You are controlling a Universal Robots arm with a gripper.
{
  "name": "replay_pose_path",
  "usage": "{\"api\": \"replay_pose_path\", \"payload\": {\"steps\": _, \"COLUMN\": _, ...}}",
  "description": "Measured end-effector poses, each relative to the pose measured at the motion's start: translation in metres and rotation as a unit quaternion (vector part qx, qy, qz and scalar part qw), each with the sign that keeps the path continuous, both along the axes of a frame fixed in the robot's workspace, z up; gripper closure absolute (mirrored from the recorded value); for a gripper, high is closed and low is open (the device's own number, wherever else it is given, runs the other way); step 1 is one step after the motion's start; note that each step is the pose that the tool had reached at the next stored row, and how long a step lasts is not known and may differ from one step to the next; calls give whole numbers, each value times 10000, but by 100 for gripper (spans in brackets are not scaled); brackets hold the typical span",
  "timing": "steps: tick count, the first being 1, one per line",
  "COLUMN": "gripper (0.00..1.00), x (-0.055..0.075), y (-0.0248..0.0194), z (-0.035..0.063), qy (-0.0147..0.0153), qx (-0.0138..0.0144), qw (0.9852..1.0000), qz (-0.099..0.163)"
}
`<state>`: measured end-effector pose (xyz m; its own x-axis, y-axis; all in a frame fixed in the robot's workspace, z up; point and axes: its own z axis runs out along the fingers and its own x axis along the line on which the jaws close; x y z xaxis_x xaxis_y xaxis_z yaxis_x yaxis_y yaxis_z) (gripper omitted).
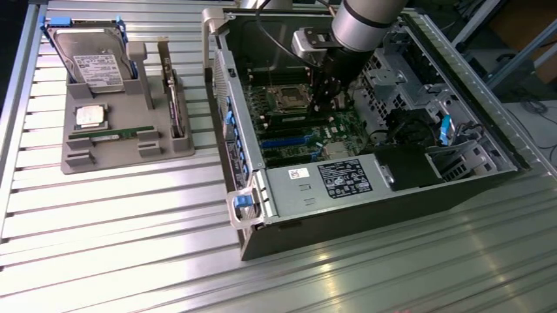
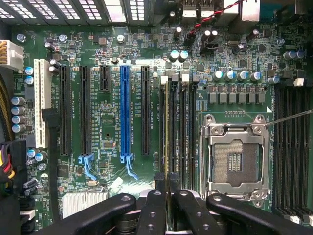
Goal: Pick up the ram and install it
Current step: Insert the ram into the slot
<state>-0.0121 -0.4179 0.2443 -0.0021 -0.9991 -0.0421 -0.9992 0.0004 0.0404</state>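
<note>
Seemingly, upper-centre in the exterior view, we're watching the gripper point(image 1: 327, 104) clamping the ram point(image 2: 167, 122); tilt risks jamming the memory slots point(image 2: 182, 127).

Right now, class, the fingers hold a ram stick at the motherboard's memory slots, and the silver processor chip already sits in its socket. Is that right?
No. The wrist view shows the processor socket empty; the silver processor chip lies on the grey tray, as the exterior view shows. The fingers do hold the ram at the memory slots.
</note>
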Motion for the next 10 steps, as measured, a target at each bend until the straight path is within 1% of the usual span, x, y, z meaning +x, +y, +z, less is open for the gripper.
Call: {"api": "replay_pose_path", "payload": {"steps": 10, "gripper": 87, "x": -4, "y": 0, "z": -7, "qy": 0, "qx": 0, "qw": 10000, "qz": 0}}
